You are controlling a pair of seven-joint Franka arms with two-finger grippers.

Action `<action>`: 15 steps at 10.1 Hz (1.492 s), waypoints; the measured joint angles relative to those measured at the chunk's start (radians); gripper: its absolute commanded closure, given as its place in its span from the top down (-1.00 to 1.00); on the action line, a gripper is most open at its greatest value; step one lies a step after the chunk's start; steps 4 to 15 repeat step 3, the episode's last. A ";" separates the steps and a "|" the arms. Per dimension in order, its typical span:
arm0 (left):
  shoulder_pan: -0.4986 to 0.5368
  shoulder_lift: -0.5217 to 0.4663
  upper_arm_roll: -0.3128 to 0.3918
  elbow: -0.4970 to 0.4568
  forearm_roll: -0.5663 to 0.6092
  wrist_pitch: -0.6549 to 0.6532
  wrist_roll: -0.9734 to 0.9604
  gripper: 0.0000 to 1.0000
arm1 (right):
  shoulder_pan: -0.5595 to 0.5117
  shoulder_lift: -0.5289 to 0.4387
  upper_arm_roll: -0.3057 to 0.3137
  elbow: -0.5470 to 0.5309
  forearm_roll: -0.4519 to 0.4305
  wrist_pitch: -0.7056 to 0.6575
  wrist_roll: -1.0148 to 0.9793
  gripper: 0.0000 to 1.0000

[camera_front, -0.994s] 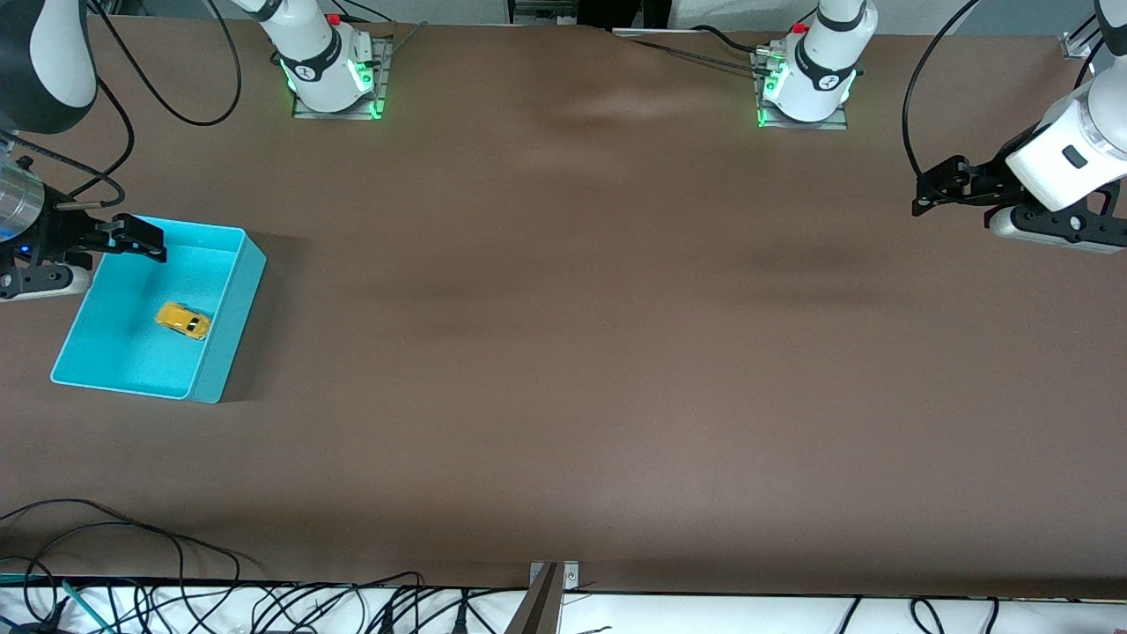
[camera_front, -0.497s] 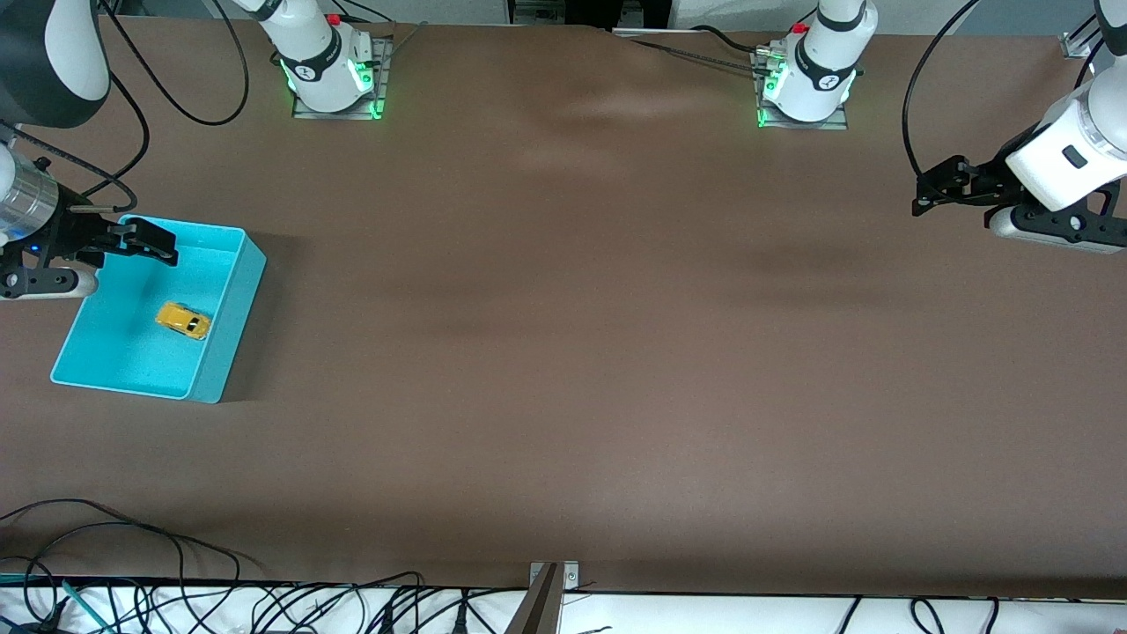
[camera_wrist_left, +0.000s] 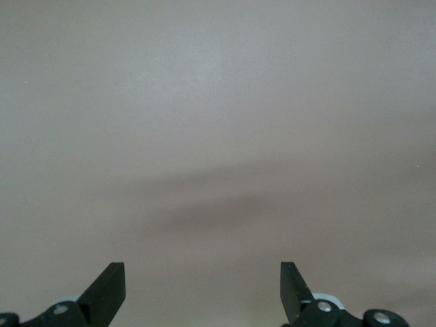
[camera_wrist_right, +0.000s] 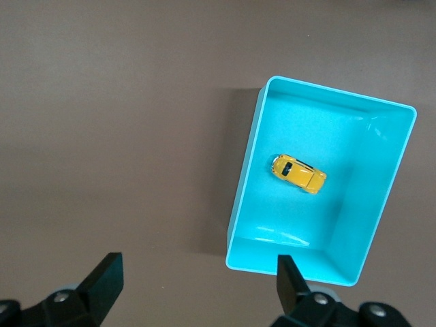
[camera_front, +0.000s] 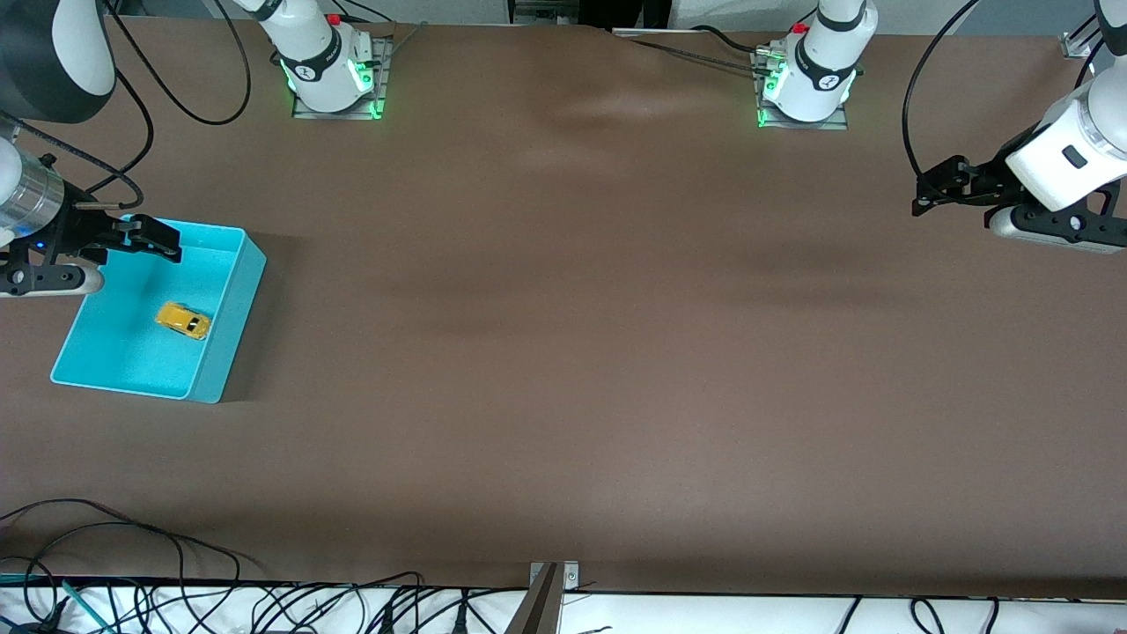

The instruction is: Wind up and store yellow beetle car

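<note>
From the front, the tiny yellow beetle car (camera_front: 183,320) sits in the open turquoise plastic bin (camera_front: 231,310) on the brown surface (camera_front: 563,352), right gripper (camera_front: 150,239) over the bin's farther edge, left gripper (camera_front: 935,195) waiting apart, jaws perhaps open; the left wrist view confirms spread jaws over bare surface, the right wrist view spread, empty jaws above car (camera_wrist_right: 298,173) and bin (camera_wrist_right: 245,178).

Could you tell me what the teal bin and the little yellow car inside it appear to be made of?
The teal bin looks like moulded plastic: one even colour, thin walls, soft glare on its floor. The yellow beetle car has a glossy painted shell with dark windows; whether that is plastic or die-cast metal cannot be told.
</note>
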 measured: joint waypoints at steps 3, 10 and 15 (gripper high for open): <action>0.000 0.000 0.000 0.000 0.000 0.000 0.000 1.00 | -0.001 -0.001 0.000 0.001 0.000 0.000 0.003 1.00; 0.000 0.000 0.000 0.000 0.000 0.000 0.000 1.00 | -0.001 -0.001 0.000 0.001 0.000 0.000 0.003 1.00; 0.000 0.000 0.000 0.000 0.000 0.000 0.000 1.00 | -0.001 -0.001 0.000 0.001 0.000 0.000 0.003 1.00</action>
